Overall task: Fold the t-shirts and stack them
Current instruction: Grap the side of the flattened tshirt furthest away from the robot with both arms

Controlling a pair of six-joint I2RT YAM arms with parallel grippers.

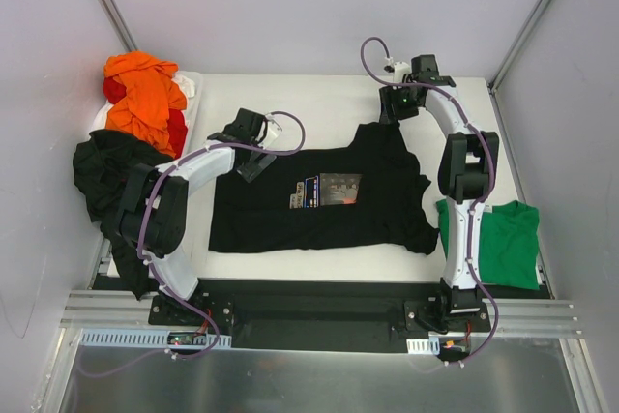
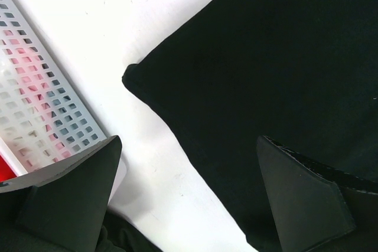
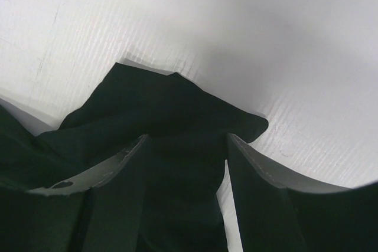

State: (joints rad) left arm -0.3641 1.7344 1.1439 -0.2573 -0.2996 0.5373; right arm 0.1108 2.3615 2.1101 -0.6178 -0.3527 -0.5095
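On table (image 1: 290, 94), black t-shirt (image 1: 280, 215), left gripper (image 2: 188, 141) open, right gripper (image 3: 188, 137) ajar astride it

Top view: overhead, whole table (image 1: 319, 94). Wrist views: close, downward; all share black t-shirt (image 1: 290, 220).

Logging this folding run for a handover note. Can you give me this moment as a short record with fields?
centre: black printed t-shirt spread out, print up
left end effector: open, over that shirt's far-left corner
right end effector: open, astride bunched cloth at its far edge
far right: green t-shirt
basket: orange t-shirt, red t-shirt, second black t-shirt draped over
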